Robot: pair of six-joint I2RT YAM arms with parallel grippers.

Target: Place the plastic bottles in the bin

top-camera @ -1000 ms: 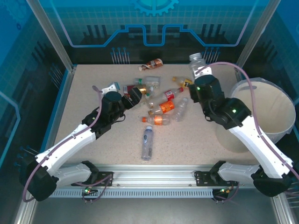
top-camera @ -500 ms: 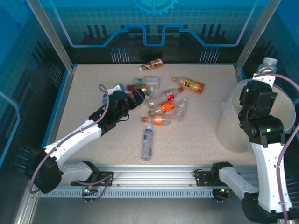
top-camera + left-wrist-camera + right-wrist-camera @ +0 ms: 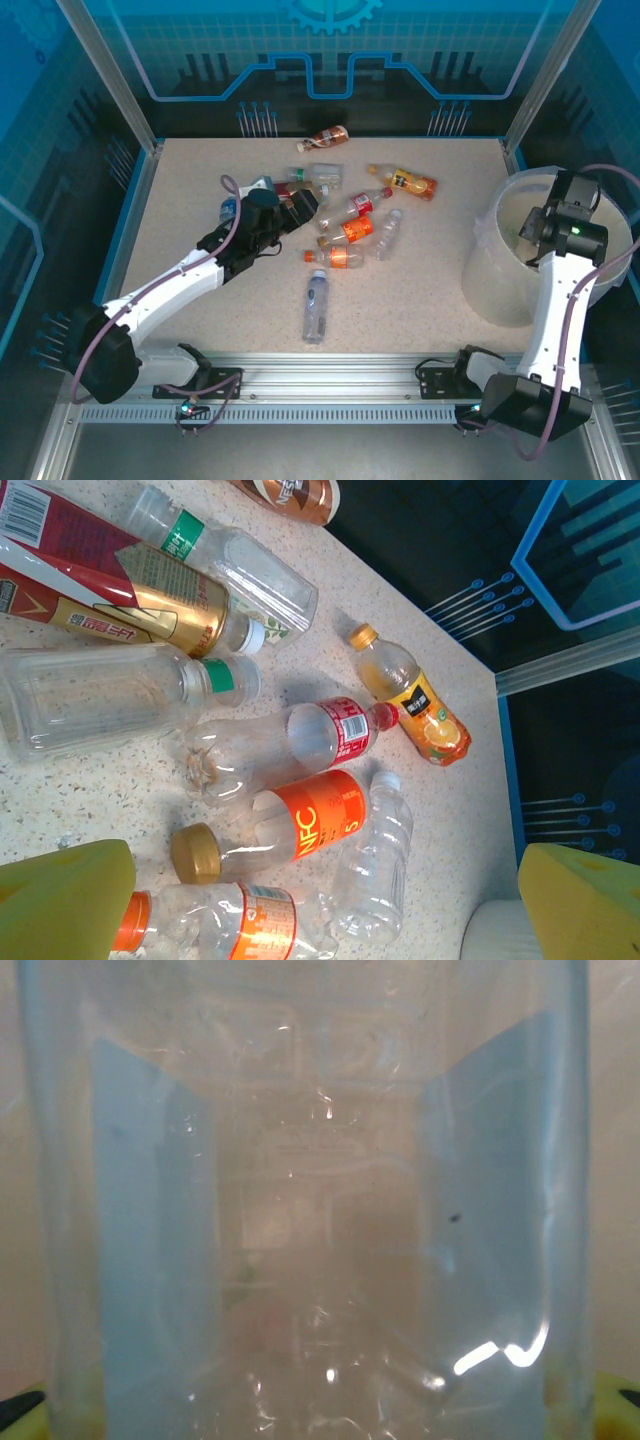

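Several plastic bottles lie in a cluster mid-table: an orange NFC-labelled one, a clear one, a red-labelled one and an orange juice bottle. A blue-labelled bottle lies apart, nearer the front. My left gripper hangs open well above the cluster, its yellow fingers wide apart. My right gripper is over the mouth of the white bin, shut on a clear bottle.
A brown bottle lies alone by the back wall. A red-and-gold labelled bottle and a green-capped clear one sit on the cluster's left. The bin stands at the table's right edge beside the blue frame.
My right arm swung from the table's back right over to the bin, carrying the clear bottle, and dipped toward its mouth. My left gripper edged further right over the cluster.
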